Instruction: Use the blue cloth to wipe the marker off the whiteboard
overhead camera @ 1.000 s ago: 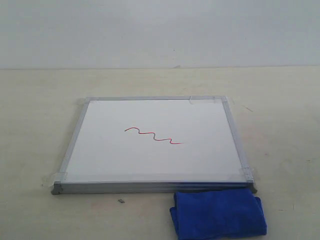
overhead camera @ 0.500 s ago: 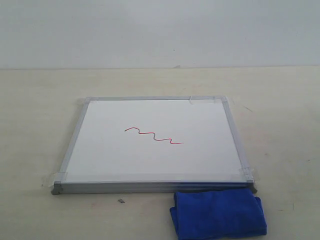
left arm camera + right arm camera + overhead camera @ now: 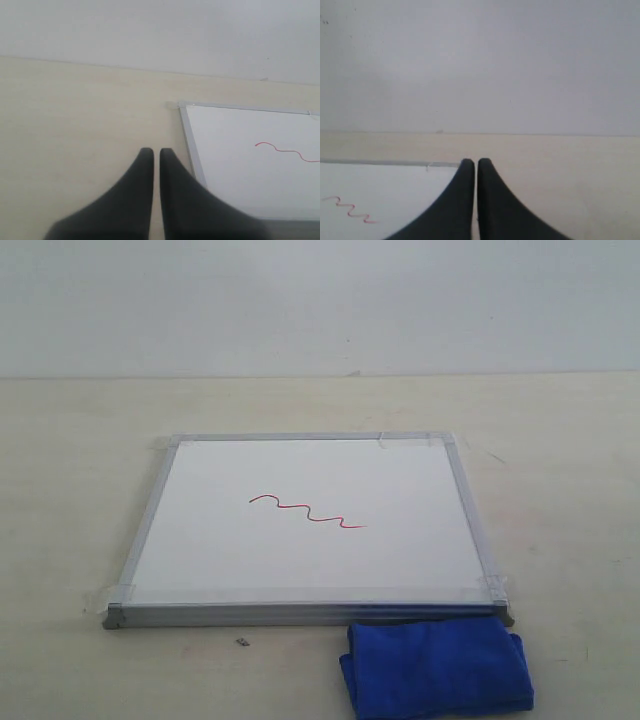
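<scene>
The whiteboard (image 3: 310,525) lies flat on the table, its silver frame taped at the corners. A red wavy marker line (image 3: 307,511) crosses its middle. The folded blue cloth (image 3: 435,667) rests on the table against the board's near right corner. Neither gripper appears in the exterior view. In the left wrist view my left gripper (image 3: 156,151) is shut and empty, beside the whiteboard (image 3: 250,160), with the marker line (image 3: 285,149) visible. In the right wrist view my right gripper (image 3: 475,162) is shut and empty, near the whiteboard (image 3: 385,192) and the marker line (image 3: 350,209). The cloth is out of both wrist views.
The board sits on a pale beige tabletop (image 3: 70,470) that ends at a plain grey-white wall (image 3: 320,300). A tiny dark speck (image 3: 241,642) lies on the table just in front of the board's near edge.
</scene>
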Robot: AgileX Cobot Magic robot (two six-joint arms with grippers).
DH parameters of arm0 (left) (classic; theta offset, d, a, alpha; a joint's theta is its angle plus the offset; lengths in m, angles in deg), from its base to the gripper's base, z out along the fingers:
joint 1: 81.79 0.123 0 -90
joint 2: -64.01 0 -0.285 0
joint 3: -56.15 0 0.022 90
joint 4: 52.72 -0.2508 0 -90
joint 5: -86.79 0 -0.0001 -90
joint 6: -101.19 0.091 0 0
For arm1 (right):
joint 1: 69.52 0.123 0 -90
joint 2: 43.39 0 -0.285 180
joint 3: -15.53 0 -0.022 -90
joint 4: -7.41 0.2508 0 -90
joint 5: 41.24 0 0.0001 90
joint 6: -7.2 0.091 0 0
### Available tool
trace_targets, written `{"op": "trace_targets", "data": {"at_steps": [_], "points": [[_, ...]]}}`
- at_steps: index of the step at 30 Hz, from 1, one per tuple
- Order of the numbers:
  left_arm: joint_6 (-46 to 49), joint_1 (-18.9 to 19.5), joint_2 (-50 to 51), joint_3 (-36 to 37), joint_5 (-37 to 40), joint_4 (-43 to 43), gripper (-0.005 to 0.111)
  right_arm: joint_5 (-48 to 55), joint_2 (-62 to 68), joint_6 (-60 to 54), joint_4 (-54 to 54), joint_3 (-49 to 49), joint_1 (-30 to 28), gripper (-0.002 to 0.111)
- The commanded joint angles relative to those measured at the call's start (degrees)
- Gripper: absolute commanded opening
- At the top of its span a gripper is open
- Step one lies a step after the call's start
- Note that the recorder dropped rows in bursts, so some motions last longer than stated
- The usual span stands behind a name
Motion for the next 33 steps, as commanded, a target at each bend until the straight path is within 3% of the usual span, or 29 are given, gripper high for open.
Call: {"op": "trace_targets", "data": {"at_steps": [1, 10, 13, 19, 23, 25, 27, 33], "points": [[0.1, 0.1, -0.2, 0.2, -0.2, 0.3, 0.004, 1.9, 4.2, 3.2, -0.5, 5.1, -0.1, 0.000], [0.1, 0.1, -0.2, 0.2, -0.2, 0.3, 0.004, 14.2, 25.9, 2.7, -1.4, 16.7, -0.1, 0.000], [0.1, 0.1, -0.2, 0.2, -0.2, 0.3, 0.004, 11.4, 32.4, 2.7, -0.9, 17.8, -0.1, 0.000], [0.1, 0.1, -0.2, 0.2, -0.2, 0.3, 0.004, -5.7, 38.7, 7.7, 0.2, 18.0, -0.1, 0.000], [0.1, 0.1, -0.2, 0.2, -0.2, 0.3, 0.004, -9.1, 40.1, 10.5, 0.1, 18.3, 0.0, 0.000], [0.1, 0.1, -0.2, 0.2, -0.2, 0.3, 0.004, -2.9, 43.5, 8.2, -1.3, 21.8, 0.0, 0.000], [0.1, 0.1, -0.2, 0.2, -0.2, 0.3, 0.004, 14.3, 49.3, -3.5, -0.7, 31.5, 2.4, 0.000], [0.1, 0.1, -0.2, 0.2, -0.2, 0.3, 0.004, 34.1, 55.5, -26.4, 4.5, 43.2, 12.6, 0.000]]}}
